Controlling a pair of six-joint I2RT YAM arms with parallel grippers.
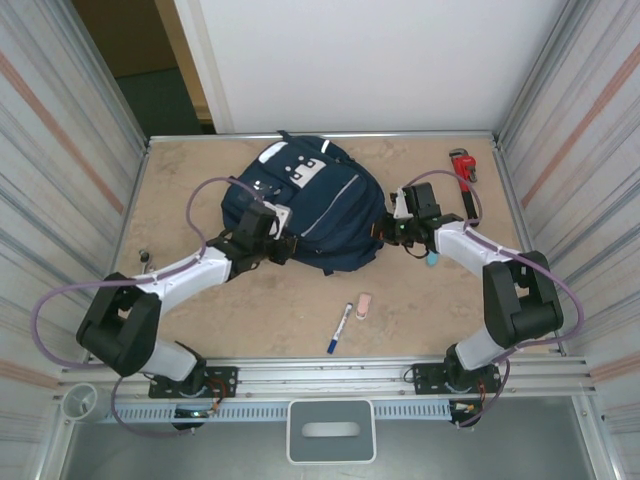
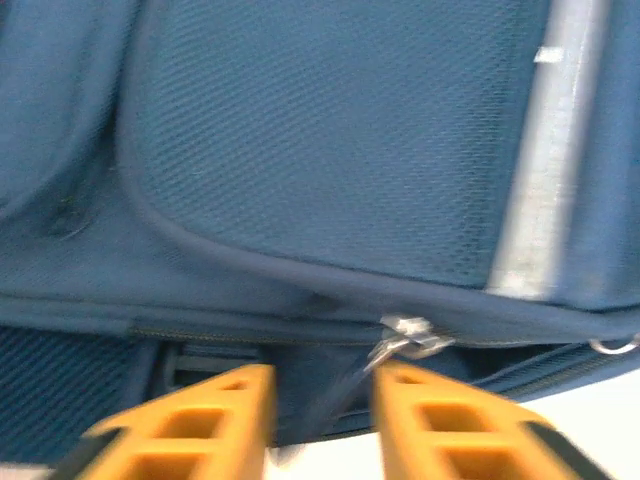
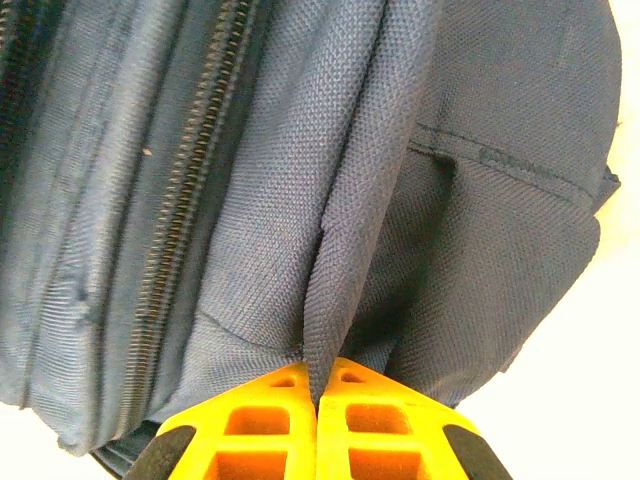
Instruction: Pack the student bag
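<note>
- Navy-blue fabric makes up the student bag (image 1: 310,205), which lies flat on the beige worktop (image 1: 230,320) in the far middle. Its white-striped front faces up and its white patch sits toward the far wall.
- The left gripper (image 1: 283,244) sits at the bag's near-left edge. In the left wrist view its orange fingers (image 2: 225,415) stand apart with a clear gap, so the gripper (image 2: 320,385) is released.
- A metal zip pull (image 2: 405,338) hangs from the bag (image 2: 330,140) just above the tip of the right-hand finger in that view. A blurred strip hangs down from it into the gap, and nothing is pinched.
- The right gripper (image 1: 388,230) is at the bag's right side. In the right wrist view the gripper (image 3: 318,375) is clenched, its fingers pressed together on a raised fold of the bag (image 3: 250,200), beside a closed zip line.
- A blue-and-white marker (image 1: 340,327) lies on the worktop near the front, well clear of the bag, with a small pinkish eraser (image 1: 364,305) just beside it.
- A red pipe wrench (image 1: 462,165) rests near the far right corner, apart from the bag.
</note>
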